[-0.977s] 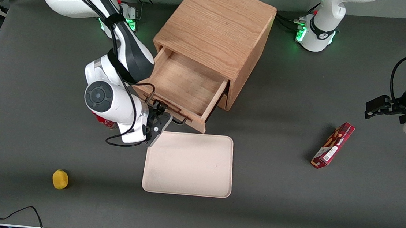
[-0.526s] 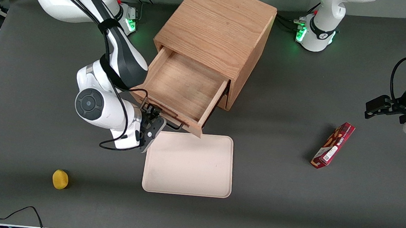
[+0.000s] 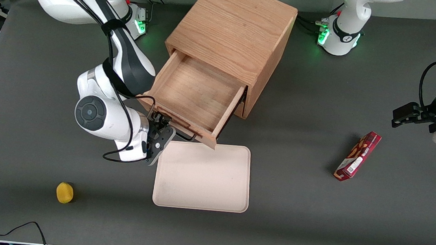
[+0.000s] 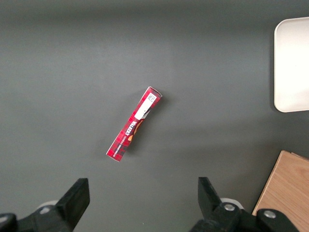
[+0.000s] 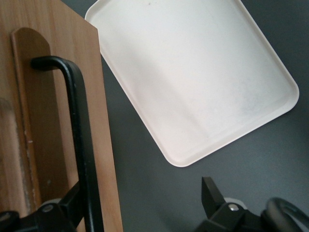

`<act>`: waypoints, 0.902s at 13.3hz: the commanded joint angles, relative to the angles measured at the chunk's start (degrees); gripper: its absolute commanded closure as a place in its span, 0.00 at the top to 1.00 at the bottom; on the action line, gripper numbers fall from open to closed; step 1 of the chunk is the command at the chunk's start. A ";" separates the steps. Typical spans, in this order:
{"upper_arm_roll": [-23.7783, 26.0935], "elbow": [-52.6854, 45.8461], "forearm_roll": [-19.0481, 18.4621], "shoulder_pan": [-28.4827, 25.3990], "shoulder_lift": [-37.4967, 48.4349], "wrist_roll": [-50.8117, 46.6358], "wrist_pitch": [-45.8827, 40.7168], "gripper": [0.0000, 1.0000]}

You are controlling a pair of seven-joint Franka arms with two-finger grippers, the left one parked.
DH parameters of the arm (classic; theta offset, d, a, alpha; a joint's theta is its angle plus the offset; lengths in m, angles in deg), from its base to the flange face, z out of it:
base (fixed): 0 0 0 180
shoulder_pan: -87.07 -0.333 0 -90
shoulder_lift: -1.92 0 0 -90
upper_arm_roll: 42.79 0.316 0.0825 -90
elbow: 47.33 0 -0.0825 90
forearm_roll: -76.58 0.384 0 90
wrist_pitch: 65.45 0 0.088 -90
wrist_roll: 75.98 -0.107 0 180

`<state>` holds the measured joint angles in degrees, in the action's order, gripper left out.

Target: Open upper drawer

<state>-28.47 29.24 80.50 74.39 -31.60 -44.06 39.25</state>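
The upper drawer (image 3: 197, 93) of the oak cabinet (image 3: 234, 25) stands pulled well out, and its light-wood tray is empty. Its black bar handle (image 3: 181, 134) runs along the drawer front, which faces the front camera. My right gripper (image 3: 159, 128) is at the handle's end toward the working arm. In the right wrist view the gripper (image 5: 142, 193) is open with its fingers (image 5: 211, 193) wide apart. The handle (image 5: 79, 130) passes just by one finger and is not clamped. The lower drawer is hidden under the upper one.
A cream tray (image 3: 203, 176) lies on the table just in front of the open drawer and shows in the right wrist view (image 5: 193, 72). A yellow fruit (image 3: 64, 192) lies nearer the camera toward the working arm's end. A red box (image 3: 358, 156) lies toward the parked arm's end.
The drawer has come out a little farther. My right gripper and wrist have slid along the handle toward the working arm's end of the table.
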 commanded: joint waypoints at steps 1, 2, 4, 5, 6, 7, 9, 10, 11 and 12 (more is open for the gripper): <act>0.18 -5.02 -0.58 0.03 -2.51 0.51 -1.87 1.00; 0.18 -5.72 -0.58 0.12 -2.60 0.42 -2.65 1.00; 0.18 -7.66 -0.58 0.12 -2.69 0.33 -3.88 1.00; 0.09 -8.27 -0.58 0.21 -2.69 0.42 -4.85 1.00; 0.09 -9.93 -0.49 0.90 -2.60 0.42 -6.77 1.00; 0.09 -11.78 -0.49 1.09 -2.69 0.42 -8.01 1.00; 0.27 -13.90 -0.41 3.18 -2.60 0.51 -10.29 1.00; 0.27 -14.77 0.64 4.41 -2.08 0.51 -12.13 1.00; 0.27 -14.96 2.22 5.65 -1.03 0.51 -14.50 1.00; 0.35 -14.87 4.15 7.48 1.24 0.34 -16.00 1.00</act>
<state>-28.65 15.93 81.68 79.17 -32.61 -44.06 26.90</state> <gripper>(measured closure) 0.000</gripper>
